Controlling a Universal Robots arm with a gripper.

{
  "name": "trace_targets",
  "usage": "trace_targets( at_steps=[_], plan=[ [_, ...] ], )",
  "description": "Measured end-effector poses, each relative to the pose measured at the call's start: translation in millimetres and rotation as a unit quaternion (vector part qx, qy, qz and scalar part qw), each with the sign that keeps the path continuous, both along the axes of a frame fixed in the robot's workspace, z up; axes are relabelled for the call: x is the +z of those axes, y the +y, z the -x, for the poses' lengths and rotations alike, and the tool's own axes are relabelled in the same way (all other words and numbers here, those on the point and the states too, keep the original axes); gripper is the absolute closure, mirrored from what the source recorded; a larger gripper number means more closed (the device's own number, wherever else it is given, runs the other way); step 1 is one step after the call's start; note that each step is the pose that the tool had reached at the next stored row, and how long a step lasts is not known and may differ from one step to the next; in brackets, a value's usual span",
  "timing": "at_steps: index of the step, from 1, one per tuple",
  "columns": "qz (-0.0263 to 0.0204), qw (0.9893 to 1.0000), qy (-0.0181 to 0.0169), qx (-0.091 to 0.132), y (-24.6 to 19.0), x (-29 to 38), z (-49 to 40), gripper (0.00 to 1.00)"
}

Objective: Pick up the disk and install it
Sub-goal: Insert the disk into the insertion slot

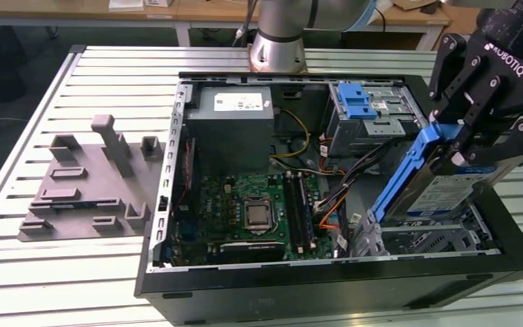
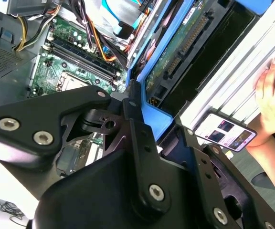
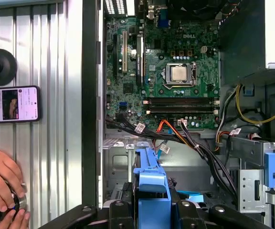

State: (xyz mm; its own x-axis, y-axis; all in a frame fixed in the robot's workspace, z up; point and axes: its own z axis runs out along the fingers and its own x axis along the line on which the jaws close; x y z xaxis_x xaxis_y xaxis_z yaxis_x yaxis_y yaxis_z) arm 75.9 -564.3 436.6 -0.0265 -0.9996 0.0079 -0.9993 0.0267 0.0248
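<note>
Gripper [image 1: 468, 139] clenching disk [image 1: 443, 187] over open PC case [image 1: 334, 286].
Disk hanging tilted below the fingers w/ blue bracket [image 3: 150, 183], just above the bay; motherboard [image 3: 175, 71] beyond, a hand [image 3: 1, 183] nearby.

A slatted, pale grey aluminium worktable [image 1: 107, 75] is occupying most of the exterior view. Behind it, light wooden benches [image 1: 198, 13] on white legs are running along the far edge, with papers lying on them. A dark floor [image 1: 7, 75] is showing to the exterior view's left. Even overhead lighting is reflecting off the slats.
</note>
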Motion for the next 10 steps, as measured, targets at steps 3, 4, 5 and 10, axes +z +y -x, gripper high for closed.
trace_targets(
  at_steps=[3,4,5,10],
  plan=[
    [0.0,1.0,0.0,0.001,0.0,-1.9,0.0,0.64],
    [0.0,1.0,0.0,0.001,0.0,-2.4,0.0,0.64],
    [0.0001,1.0,0.0,0.001,0.0,-3.0,0.0,0.64],
    [0.0,1.0,0.0,0.001,0.0,-6.9,0.0,0.64]
  ],
)
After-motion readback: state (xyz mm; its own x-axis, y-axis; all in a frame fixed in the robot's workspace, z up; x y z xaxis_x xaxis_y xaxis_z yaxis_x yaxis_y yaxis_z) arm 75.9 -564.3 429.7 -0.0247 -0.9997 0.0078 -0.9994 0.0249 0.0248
